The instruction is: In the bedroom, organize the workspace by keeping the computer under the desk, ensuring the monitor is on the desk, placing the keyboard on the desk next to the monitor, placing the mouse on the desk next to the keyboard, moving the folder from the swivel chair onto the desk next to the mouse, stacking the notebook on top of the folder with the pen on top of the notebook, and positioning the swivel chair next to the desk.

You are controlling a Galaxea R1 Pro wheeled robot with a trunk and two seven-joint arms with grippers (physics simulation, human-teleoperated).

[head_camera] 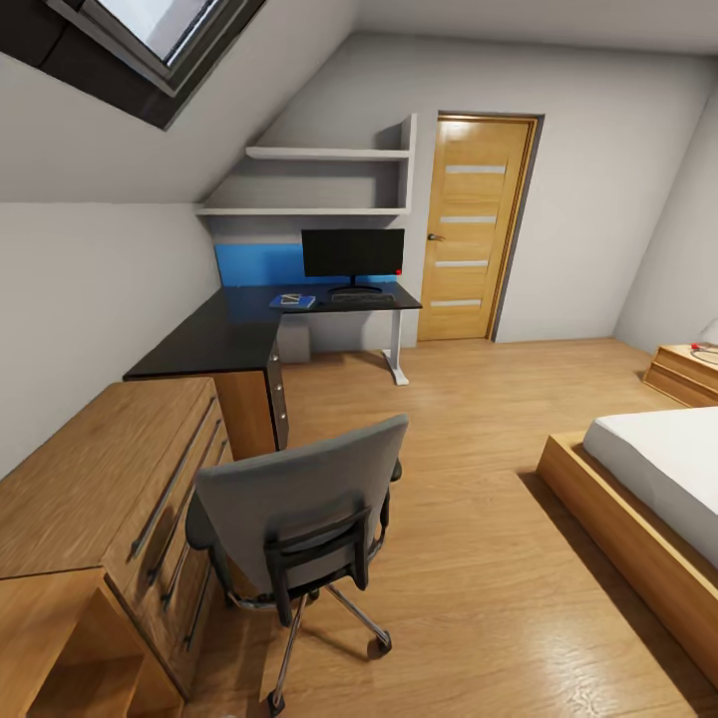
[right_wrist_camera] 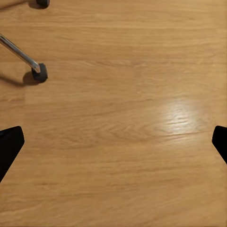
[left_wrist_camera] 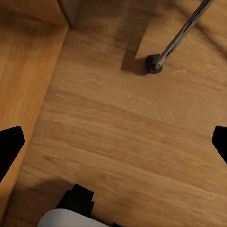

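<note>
The swivel chair [head_camera: 299,509] stands on the wood floor in front of me with its grey back toward me, well short of the desk [head_camera: 229,334]. On the desk's far end the monitor [head_camera: 353,252] stands upright, and the keyboard [head_camera: 362,296] lies in front of it. The blue folder [head_camera: 292,301] lies left of the keyboard with something small and pale on top, too small to tell what. A grey box, the computer [head_camera: 292,342], sits under the desk. My left gripper [left_wrist_camera: 113,146] and right gripper [right_wrist_camera: 113,144] hang open and empty over the floor near the chair's castors [left_wrist_camera: 152,64] [right_wrist_camera: 39,72].
A low light-wood cabinet [head_camera: 110,479] runs along the left wall beside the chair. The bed [head_camera: 648,479] fills the right side, with a nightstand [head_camera: 688,371] beyond it. A wooden door [head_camera: 474,229] is at the back. Open floor lies between chair, bed and desk.
</note>
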